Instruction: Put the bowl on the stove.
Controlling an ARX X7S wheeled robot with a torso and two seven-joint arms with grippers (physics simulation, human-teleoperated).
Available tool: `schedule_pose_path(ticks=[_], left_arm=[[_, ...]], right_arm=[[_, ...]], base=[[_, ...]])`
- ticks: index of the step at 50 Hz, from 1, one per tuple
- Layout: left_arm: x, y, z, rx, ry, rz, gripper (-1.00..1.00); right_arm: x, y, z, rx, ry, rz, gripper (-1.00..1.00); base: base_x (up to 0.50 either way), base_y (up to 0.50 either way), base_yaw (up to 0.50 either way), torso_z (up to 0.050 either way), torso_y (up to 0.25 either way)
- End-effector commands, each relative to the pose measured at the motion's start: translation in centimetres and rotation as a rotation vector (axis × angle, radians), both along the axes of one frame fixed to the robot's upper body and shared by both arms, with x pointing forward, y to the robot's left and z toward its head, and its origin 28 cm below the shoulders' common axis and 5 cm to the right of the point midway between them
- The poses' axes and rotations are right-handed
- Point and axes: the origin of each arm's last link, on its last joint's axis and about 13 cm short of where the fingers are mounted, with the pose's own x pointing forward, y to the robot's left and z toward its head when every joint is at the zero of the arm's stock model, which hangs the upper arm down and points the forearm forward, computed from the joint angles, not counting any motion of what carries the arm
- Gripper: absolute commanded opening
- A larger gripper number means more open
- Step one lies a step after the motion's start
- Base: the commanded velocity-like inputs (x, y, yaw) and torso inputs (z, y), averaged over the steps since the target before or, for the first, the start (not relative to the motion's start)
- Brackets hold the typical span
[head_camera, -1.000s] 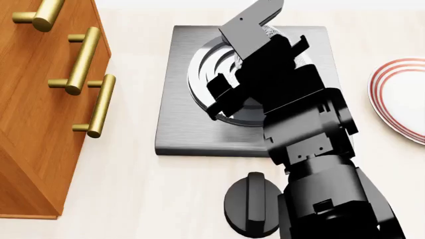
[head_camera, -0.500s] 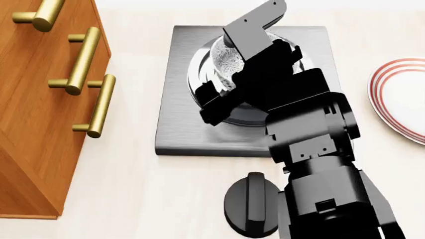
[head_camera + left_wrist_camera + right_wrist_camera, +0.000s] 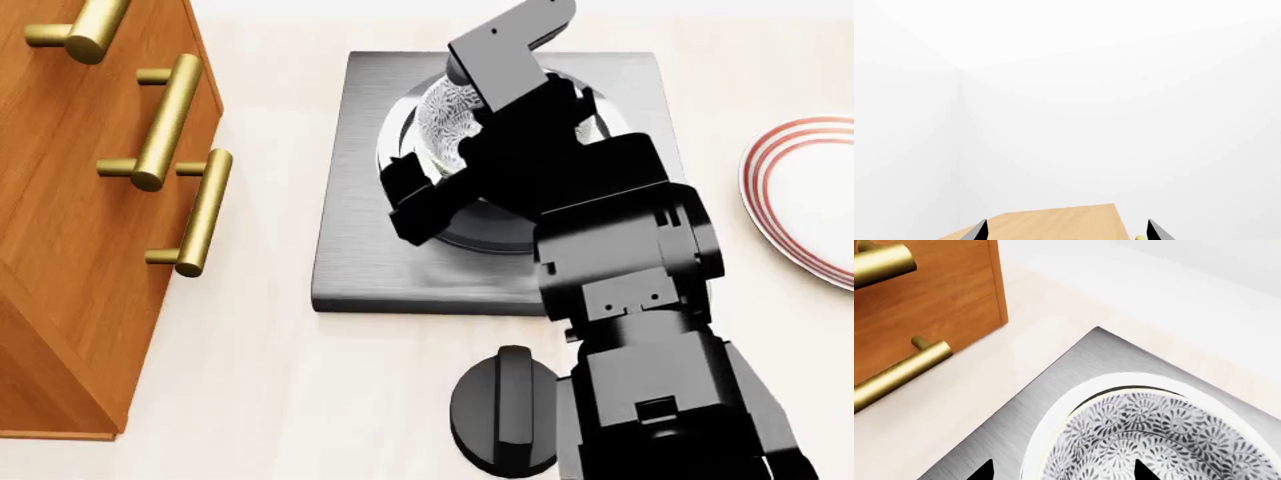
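The bowl (image 3: 449,115), white with a dense grey-blue floral pattern, sits on the ring burner in the middle of the stove (image 3: 360,250), a flat square dark-grey slab. My right gripper (image 3: 467,120) hangs over the bowl and hides most of it. In the right wrist view the bowl (image 3: 1154,430) fills the lower part on the stove (image 3: 1054,385). The right gripper (image 3: 1061,472) is open, with one fingertip outside the pale rim and one over the inside. My left gripper (image 3: 1066,232) is open and empty, above a wooden top, and does not show in the head view.
A wooden cabinet (image 3: 80,200) with brass handles (image 3: 200,210) stands left of the stove. A round black knob (image 3: 501,410) lies in front of the stove, beside my right arm. A white plate with red rings (image 3: 801,190) is at the right edge.
My right gripper has swung a little to the left over the stove. The bowl, almost hidden behind it before, now shows on the burner where bare rings showed.
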Motion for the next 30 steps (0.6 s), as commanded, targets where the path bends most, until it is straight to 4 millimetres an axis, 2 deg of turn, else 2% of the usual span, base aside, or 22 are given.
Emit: schedule_pose_path(ticks=[1, 16, 24, 27, 30], left_arm=[[0.1, 0.1, 0.2, 0.010, -0.040, 0.013, 1.00], [0.2, 0.1, 0.1, 0.009, -0.038, 0.011, 1.00], [0.2, 0.1, 0.1, 0.007, -0.038, 0.011, 1.00], [0.2, 0.1, 0.1, 0.008, -0.037, 0.010, 1.00], [0.3, 0.1, 0.1, 0.008, -0.036, 0.009, 1.00]], right_arm=[[0.1, 1.0, 0.3, 0.046, -0.006, 0.066, 1.00], [0.4, 0.3, 1.4, 0.075, -0.125, 0.118, 1.00], [0.6, -0.1, 3.3, 0.144, -0.228, 0.166, 1.00], [0.1, -0.3, 4.2, 0.184, -0.275, 0.175, 1.00], [-1.4, -0.6, 5.2, 0.234, -0.326, 0.179, 1.00]], base=[[0.00, 0.00, 0.00, 0.000, 0.000], [0.00, 0.00, 0.00, 0.000, 0.000], [0.00, 0.00, 0.00, 0.000, 0.000], [0.00, 0.00, 0.00, 0.000, 0.000], [0.00, 0.00, 0.00, 0.000, 0.000]])
